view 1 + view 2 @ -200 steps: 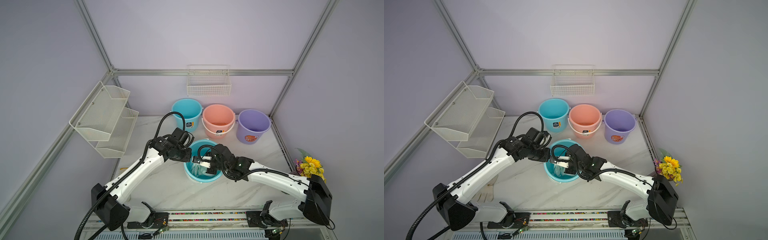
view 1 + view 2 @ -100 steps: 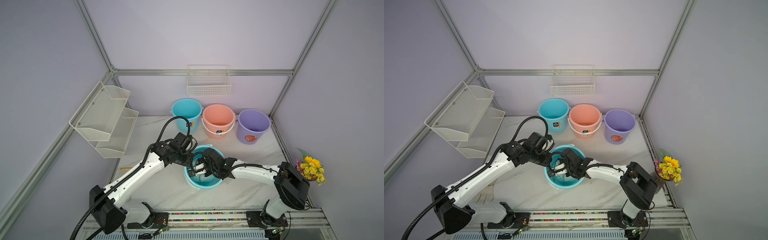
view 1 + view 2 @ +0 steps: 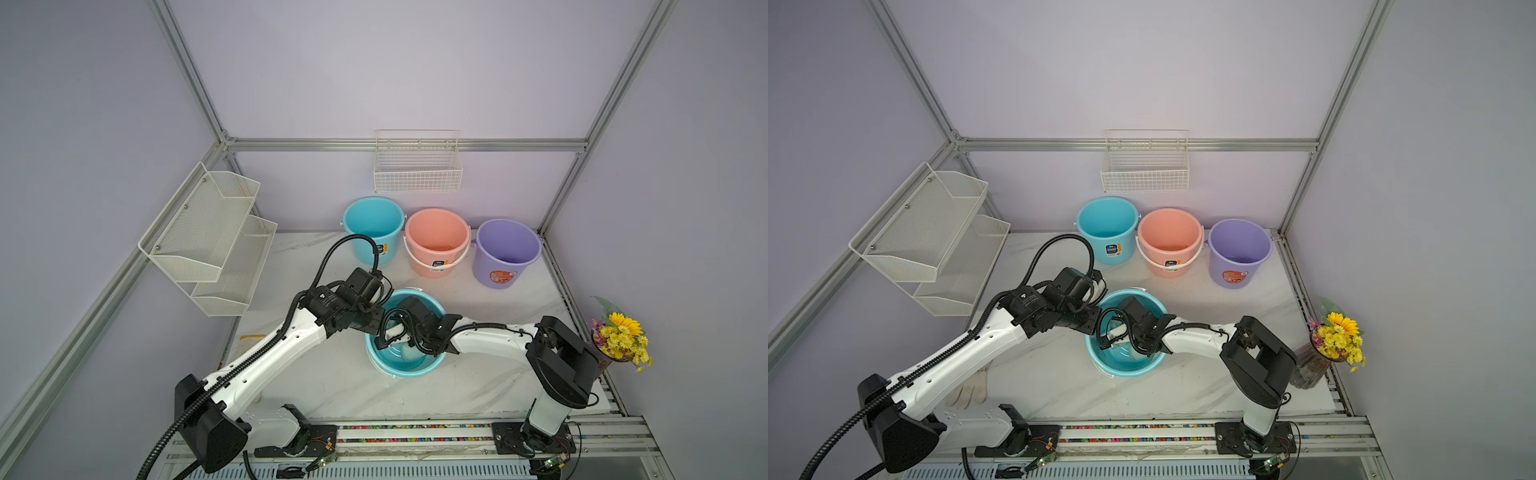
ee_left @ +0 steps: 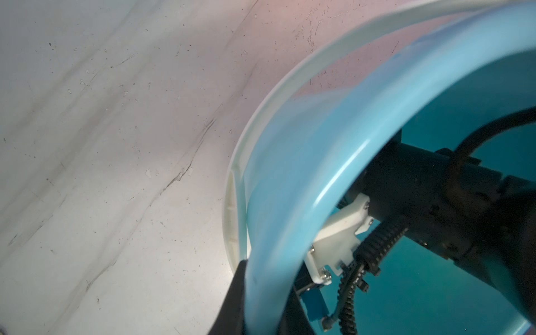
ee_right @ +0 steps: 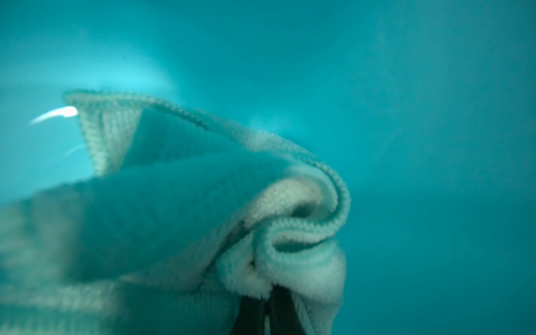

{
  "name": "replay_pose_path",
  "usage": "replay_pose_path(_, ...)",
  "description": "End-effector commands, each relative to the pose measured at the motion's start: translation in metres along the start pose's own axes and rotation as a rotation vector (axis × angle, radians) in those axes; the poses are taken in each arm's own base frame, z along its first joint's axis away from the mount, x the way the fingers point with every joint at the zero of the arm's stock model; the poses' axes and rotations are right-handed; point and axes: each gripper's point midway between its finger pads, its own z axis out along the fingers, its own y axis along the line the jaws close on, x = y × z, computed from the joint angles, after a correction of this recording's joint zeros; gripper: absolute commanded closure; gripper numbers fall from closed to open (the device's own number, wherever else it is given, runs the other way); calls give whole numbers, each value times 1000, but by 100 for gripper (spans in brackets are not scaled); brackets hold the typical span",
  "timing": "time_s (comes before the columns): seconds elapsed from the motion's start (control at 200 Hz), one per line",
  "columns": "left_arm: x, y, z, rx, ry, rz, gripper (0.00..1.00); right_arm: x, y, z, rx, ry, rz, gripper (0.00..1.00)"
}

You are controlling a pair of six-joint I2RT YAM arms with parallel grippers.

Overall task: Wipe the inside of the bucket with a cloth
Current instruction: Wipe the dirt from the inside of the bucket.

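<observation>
1. The marble table [image 3: 415, 399] stood in the lower middle of my top views. A tiered mesh rack [image 3: 208, 232] was fixed to the side wall and a wire basket [image 3: 417, 174] to the back wall.
2. The left arm [image 3: 270, 353] and the right arm [image 3: 486, 338] both reached inward. Their ends met over the middle of the table in both top views.
3. A blue bucket [image 3: 372, 224], a pink bucket [image 3: 436, 237] and a purple bucket [image 3: 507, 245] stood in a row along the back edge, well apart from the arms.
4. The teal bucket [image 3: 399, 368] sat near the middle of the table, in front of that row, with both arm ends at its mouth. In the left wrist view its white handle [image 4: 236, 203] lay close against the outside of the wall.
5. A bunch of yellow flowers [image 3: 621, 336] stood at the right edge of the table.
6. A white glove [image 3: 969, 388] lay flat near the front left corner, just beside the left arm.
7. The cloth [image 5: 174, 203] was inside the teal bucket. In the right wrist view I saw it bunched in soft folds close to the teal inner surface, though that view was too blurred for me to tell whether it touched.
8. The left gripper [image 4: 265, 278] was almost closed and pinched the teal bucket's wall at the rim, with one finger outside and one inside.
9. The right gripper [image 5: 266, 301] was fully closed deep inside the teal bucket, with the cloth clamped between its dark fingers.
</observation>
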Motion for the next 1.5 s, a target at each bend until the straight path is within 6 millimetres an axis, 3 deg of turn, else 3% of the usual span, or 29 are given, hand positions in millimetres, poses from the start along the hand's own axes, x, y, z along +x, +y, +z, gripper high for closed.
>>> replay_pose_path(0.0, -29, -13, -20, 45, -151, 5, 100, 22, 53, -22, -273, 91, 38, 100)
replay_pose_path(0.185, -32, -14, -16, 36, -164, 15, 100, 11, 90, -53, -537, 44, 132, 100)
replay_pose_path(0.355, -34, -16, -16, 50, -179, 10, 100, -31, 106, -79, -700, -186, 237, 100)
replay_pose_path(0.56, -35, -20, -16, 65, -184, 11, 100, -76, 93, -82, -704, -446, 323, 100)
replay_pose_path(0.74, -34, -24, -15, 76, -181, 15, 100, -96, 48, -61, -434, -573, 382, 100)
replay_pose_path(0.945, -35, -28, -15, 85, -183, 21, 100, -84, -6, -42, -54, -494, 350, 100)
replay_pose_path(1.15, -35, -31, -13, 87, -178, 28, 100, -60, -32, -35, 163, -329, 223, 100)
replay_pose_path(1.27, -35, -31, -14, 84, -180, 29, 100, -42, -28, -30, 153, -208, 132, 100)
replay_pose_path(1.495, -35, -29, -15, 76, -185, 30, 100, -9, 1, -32, 6, -18, 36, 100)
